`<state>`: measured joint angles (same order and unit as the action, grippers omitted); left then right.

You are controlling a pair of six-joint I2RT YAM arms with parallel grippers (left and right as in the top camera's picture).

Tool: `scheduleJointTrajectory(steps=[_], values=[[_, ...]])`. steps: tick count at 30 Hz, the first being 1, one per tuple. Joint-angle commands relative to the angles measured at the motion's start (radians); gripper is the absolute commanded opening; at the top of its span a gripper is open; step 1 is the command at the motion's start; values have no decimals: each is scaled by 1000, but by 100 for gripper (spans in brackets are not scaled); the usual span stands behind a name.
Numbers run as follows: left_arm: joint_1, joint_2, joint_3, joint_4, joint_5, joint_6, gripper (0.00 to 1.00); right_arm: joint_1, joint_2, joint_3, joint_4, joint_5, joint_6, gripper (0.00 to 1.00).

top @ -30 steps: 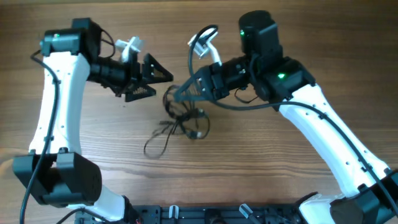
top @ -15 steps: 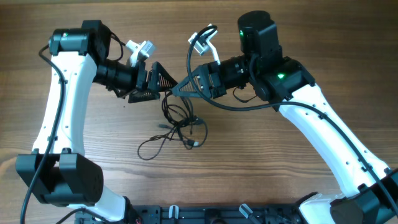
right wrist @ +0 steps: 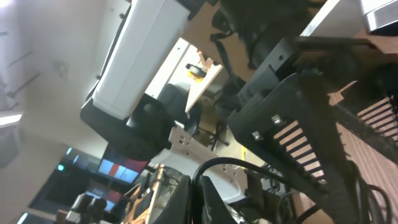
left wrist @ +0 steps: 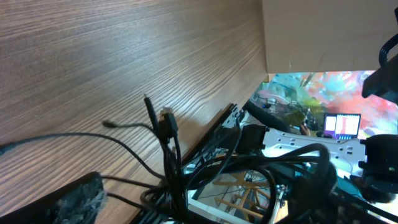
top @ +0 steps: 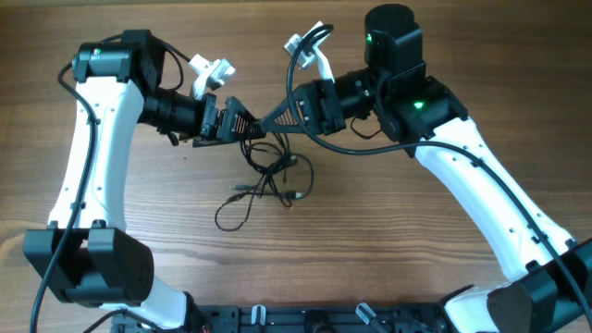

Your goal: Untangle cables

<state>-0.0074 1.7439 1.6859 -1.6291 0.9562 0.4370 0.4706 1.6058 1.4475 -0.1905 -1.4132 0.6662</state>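
Right gripper (top: 270, 121) pinched shut on cables (top: 268, 176), bunch trailing from its tip. Left gripper (top: 236, 125) wide open opposite, cords between jaws, ungripped.

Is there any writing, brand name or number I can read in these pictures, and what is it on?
No text can be read anywhere.
Small monitor in the left wrist view: too blurred to read.
Blue-lit screens in the right wrist view: too blurred to read.
Left arm, right arm, table: no label or number visible.
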Motion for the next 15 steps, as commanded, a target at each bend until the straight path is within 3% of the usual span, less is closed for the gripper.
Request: scheduleJointTrajectory(steps=[1,3,6,8,12,14,15], values=[[-2,5,0,-7,16,31,92,3,16,11,15,-41,24,4],[-2,5,0,-6,16,31,80,3,16,11,15,-46,36,4],[-2,5,0,-6,16,30,41,3,16,11,15,-60,40,4],[-2,5,0,-6,17,26,4,3,16,11,14,-60,40,4],[-1,5,0,-1,24,6,4,3,16,11,-6,8,39,4],[3,5,0,49,19,-109,4,3,16,11,-92,162,-4,4],[10,5,0,90,4,-201,4,3,16,11,-156,274,-47,12]])
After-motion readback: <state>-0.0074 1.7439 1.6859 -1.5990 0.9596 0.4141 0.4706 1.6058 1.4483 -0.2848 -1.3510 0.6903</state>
